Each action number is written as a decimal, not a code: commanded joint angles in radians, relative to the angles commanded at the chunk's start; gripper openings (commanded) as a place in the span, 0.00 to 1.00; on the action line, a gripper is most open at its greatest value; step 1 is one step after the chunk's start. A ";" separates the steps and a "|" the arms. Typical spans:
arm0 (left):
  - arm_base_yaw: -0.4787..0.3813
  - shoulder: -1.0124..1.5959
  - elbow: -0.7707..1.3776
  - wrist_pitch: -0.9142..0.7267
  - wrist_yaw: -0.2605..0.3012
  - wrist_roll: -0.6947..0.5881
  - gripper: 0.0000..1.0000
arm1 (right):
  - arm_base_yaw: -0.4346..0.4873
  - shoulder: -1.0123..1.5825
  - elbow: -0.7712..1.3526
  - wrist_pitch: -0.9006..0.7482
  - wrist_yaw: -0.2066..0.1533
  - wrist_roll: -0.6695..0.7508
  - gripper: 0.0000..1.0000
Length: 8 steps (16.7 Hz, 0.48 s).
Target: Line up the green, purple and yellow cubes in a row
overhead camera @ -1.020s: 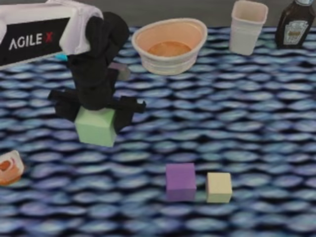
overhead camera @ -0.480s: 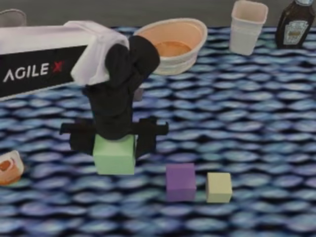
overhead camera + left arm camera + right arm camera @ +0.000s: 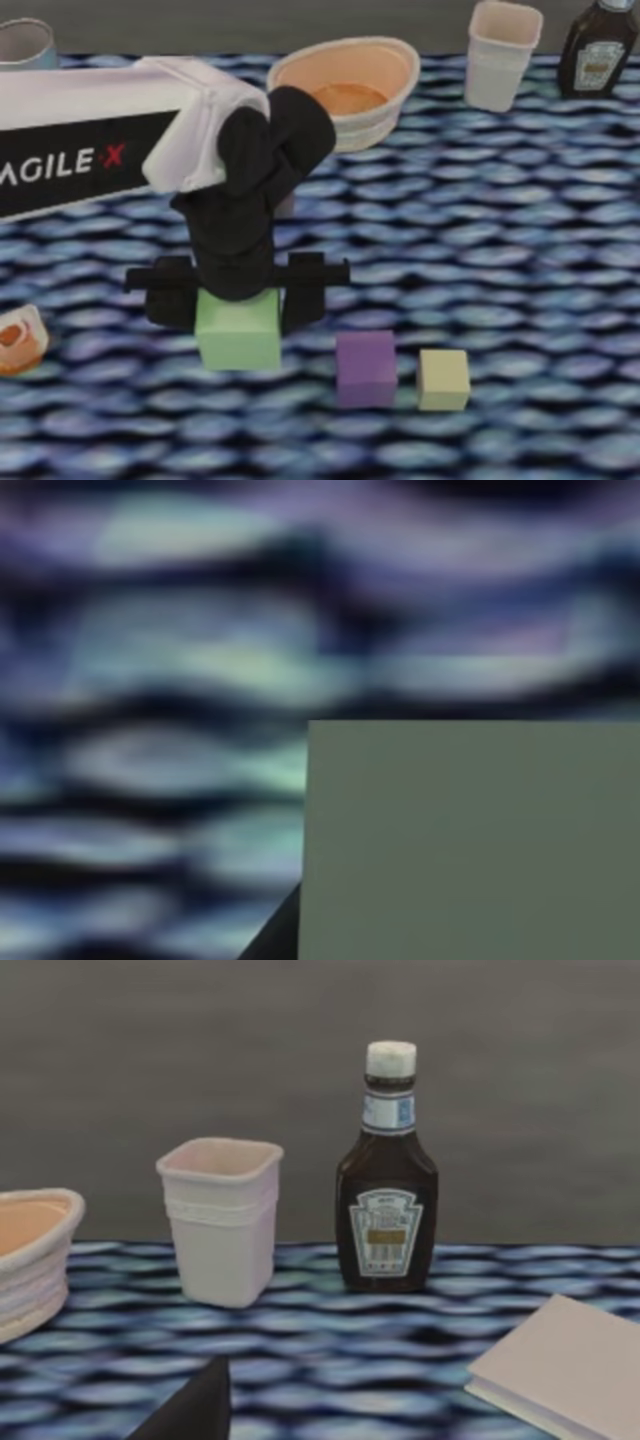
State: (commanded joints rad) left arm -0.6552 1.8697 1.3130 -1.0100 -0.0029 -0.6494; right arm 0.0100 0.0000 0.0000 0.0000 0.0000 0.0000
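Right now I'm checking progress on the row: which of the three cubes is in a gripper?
The large pale mint green matte cube, held by the left gripper; the purple cube and small cream-yellow cube sit free.

The left end effector point(image 3: 237, 300) grips the big green cube point(image 3: 238, 330) from both sides, near the desk's point(image 3: 520, 230) front edge, with the purple cube point(image 3: 366, 368) next along toward the right edge and the small yellow cube point(image 3: 443, 379) just beside that.

Green cube point(image 3: 238, 331) and left gripper point(image 3: 237, 295) now nearer purple cube point(image 3: 366, 368).
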 joint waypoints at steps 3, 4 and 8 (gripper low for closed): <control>-0.003 0.026 -0.042 0.069 0.000 0.003 0.00 | 0.000 0.000 0.000 0.000 0.000 0.000 1.00; -0.004 0.040 -0.064 0.105 0.000 0.004 0.00 | 0.000 0.000 0.000 0.000 0.000 0.000 1.00; -0.003 0.094 -0.143 0.244 0.001 0.001 0.00 | 0.000 0.000 0.000 0.000 0.000 0.000 1.00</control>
State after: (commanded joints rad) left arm -0.6587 1.9637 1.1695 -0.7664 -0.0023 -0.6481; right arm 0.0100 0.0000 0.0000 0.0000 0.0000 0.0000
